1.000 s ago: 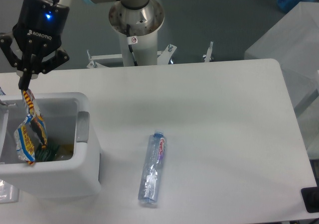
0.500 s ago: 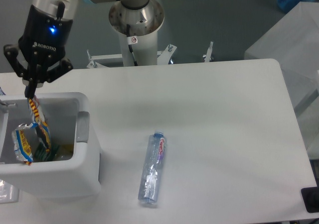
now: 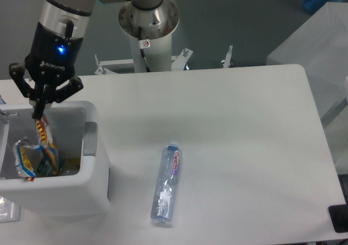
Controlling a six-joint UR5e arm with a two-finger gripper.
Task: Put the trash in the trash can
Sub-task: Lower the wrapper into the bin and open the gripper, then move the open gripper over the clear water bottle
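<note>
— What has changed in the last second?

— I have come lower and a little toward 3 o'clock. The packet [image 3: 41, 147] that hung half above the rim a second ago now hangs almost wholly inside the bin [image 3: 51, 193].

— Do you hold it?

— Yes. My gripper [image 3: 38, 114] has its fingers pinched together on the packet's top edge, just above the bin's far wall. The packet dangles straight down from there, its yellow-orange edge twisted, its blue crumpled body toward 9 o'clock against the inside.

— Anything else in the bin?

— Something dark green lies on the floor beside the packet; I cannot tell what it is.

— And the bin itself?

— It sits at the table's [image 3: 228, 125] near left corner, at 8 o'clock from the middle. Its grey tab [image 3: 90, 139] faces 3 o'clock.

— The bottle?

— The bottle [image 3: 167, 184] lies flat on the table, well apart from the bin at 3 o'clock from it, cap pointing to 12 o'clock, untouched.

— Behind you?

— My pedestal [image 3: 149, 24], at 12 o'clock beyond the table's far edge.
</note>
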